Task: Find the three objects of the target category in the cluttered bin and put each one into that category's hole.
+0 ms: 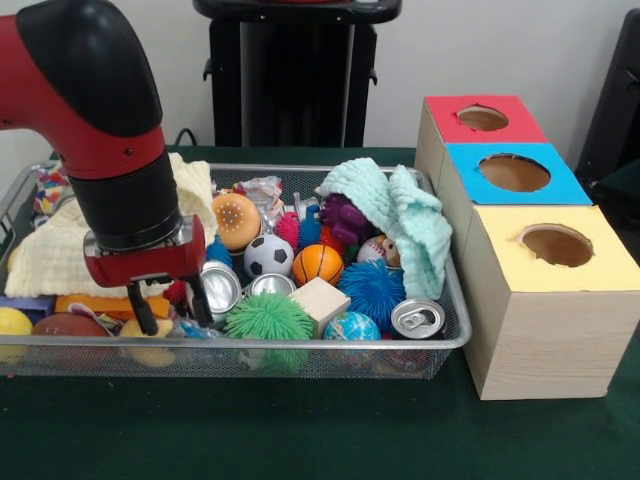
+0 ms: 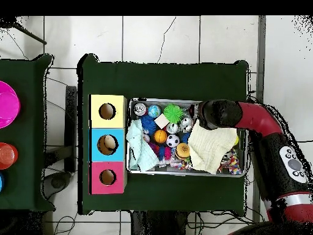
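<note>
The wire mesh bin [image 1: 330,345] is full of toys, and it also shows in the overhead view [image 2: 183,174]. My gripper [image 1: 172,308] is low in the bin's front left part with its two black fingers [image 1: 146,316] spread apart over mixed clutter; nothing shows clamped between them. In the overhead view the arm's wrist [image 2: 211,114] covers it. No tiger-striped or tan plush animal shows; a purple soft toy [image 1: 345,216] peeks from under a mint cloth [image 1: 400,215]. The red-surround hole [image 1: 482,118] is on the far end of the wooden box, also seen from overhead [image 2: 107,177].
A pale yellow cloth [image 1: 45,255] covers the bin's left back. Around my gripper lie a green spiky ball [image 1: 268,318], a blue spiky ball [image 1: 372,288], a basketball [image 1: 317,264], a soccer ball [image 1: 268,254], a wooden block [image 1: 320,300] and cans [image 1: 416,318]. The blue hole [image 1: 514,172] and yellow hole [image 1: 556,244] adjoin.
</note>
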Robot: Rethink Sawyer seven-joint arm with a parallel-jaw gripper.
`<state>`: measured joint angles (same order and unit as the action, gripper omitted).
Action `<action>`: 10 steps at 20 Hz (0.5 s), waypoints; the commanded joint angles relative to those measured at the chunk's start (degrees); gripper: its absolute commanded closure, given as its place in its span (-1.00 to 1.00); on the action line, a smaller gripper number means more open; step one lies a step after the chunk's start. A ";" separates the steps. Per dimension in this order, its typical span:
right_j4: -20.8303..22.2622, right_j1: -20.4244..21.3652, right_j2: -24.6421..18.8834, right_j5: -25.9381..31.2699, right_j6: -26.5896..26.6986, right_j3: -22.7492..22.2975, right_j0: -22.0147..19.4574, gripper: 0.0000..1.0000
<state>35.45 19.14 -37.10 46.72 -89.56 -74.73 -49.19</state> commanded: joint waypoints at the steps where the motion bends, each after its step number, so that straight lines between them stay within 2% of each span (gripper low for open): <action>1: 3.98 -2.25 0.02 -1.94 12.69 -5.86 0.01 -1.00; 10: 3.93 -1.64 0.49 -3.43 9.38 -8.14 0.85 -1.00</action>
<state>35.75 19.80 -37.09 46.03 -89.56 -76.81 -49.18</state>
